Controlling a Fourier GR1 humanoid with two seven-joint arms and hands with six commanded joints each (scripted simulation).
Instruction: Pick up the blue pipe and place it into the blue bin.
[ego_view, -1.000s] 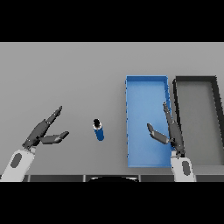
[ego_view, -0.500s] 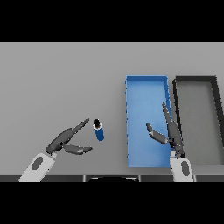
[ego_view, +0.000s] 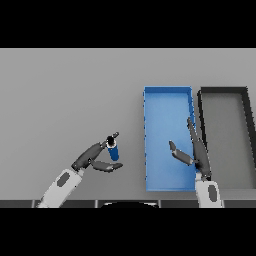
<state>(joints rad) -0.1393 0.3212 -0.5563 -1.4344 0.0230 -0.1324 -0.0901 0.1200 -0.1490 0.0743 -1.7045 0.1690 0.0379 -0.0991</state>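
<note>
left hand (ego_view: 94, 159): fingers spread and relaxed, reaching up-right. The fingers pass behind the top of the blue pipe, fingertips by its dark top; the thumb lies just below its base. Not closed round it yet; cannot tell if the fingers actually touch.
right hand (ego_view: 196, 152): over the right half of the blue bin, fingers straight and pointing up, thumb out to the left. Holds nothing, idle.
blue pipe (ego_view: 113, 149): short blue cylinder with a dark top end, standing on the grey table (ego_view: 65, 90) left of the bin and near its lower half, cupped between the left fingers and thumb.
blue bin (ego_view: 167, 97): open rectangular tray, nothing visible inside, touching or just beside the dark grey bin.
dark grey bin (ego_view: 222, 90): right of the blue one, not the target.
change: over the last second the left hand swung in from well left of the pipe to bracket it. Pipe, bins and right hand are about where they were.
meaning: reach looks finished; grasp is probably next, then lift and carry right into the bin.
writing: none readable, no brands or labels.
</note>
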